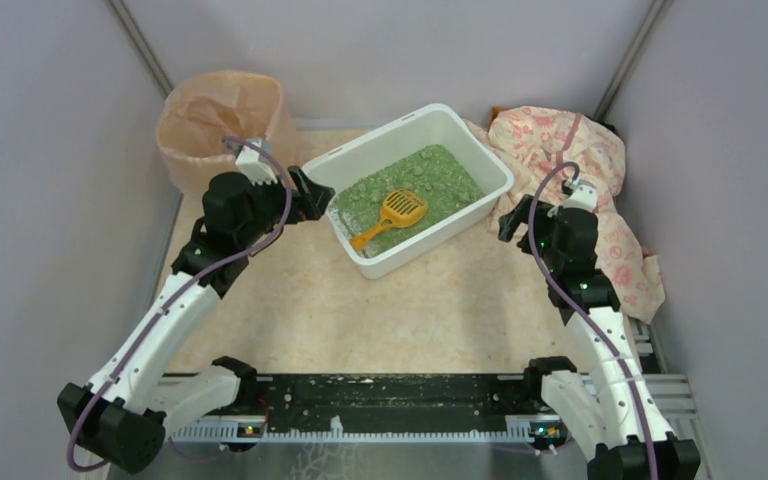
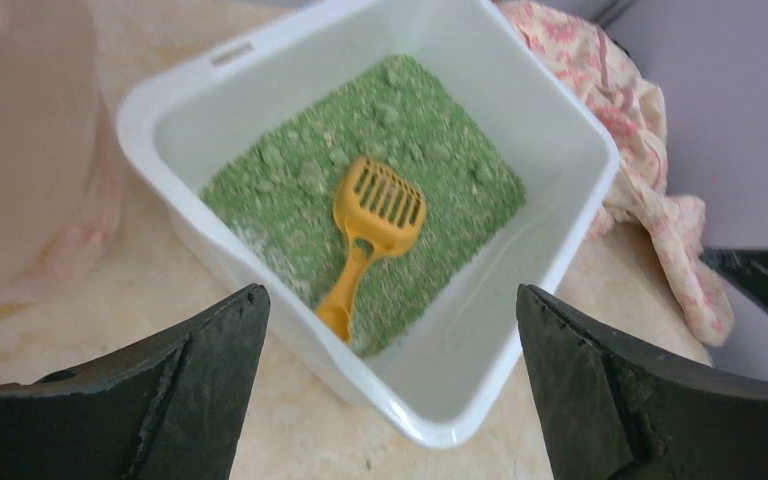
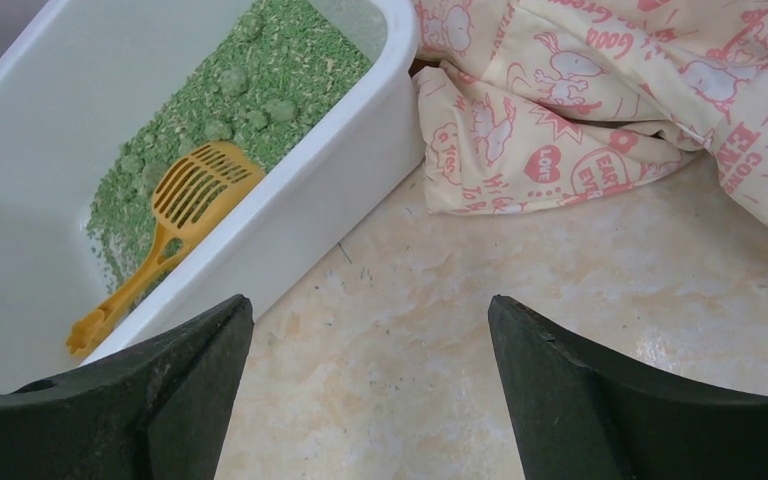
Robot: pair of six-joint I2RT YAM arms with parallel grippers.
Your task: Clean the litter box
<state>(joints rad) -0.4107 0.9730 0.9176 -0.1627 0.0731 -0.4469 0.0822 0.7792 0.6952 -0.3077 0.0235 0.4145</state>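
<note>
Left pincer [image 2: 390, 300] and right pincer [image 3: 370, 305] gape empty, flanking the litter box [image 1: 400, 135], long axis running near-left to far-right.

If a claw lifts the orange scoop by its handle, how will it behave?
The scoop looks like thin moulded plastic, so it is probably stiff and light. Its narrow handle may twist in a grip. Loose litter should fall through the slotted head, while clumps likely stay.
</note>
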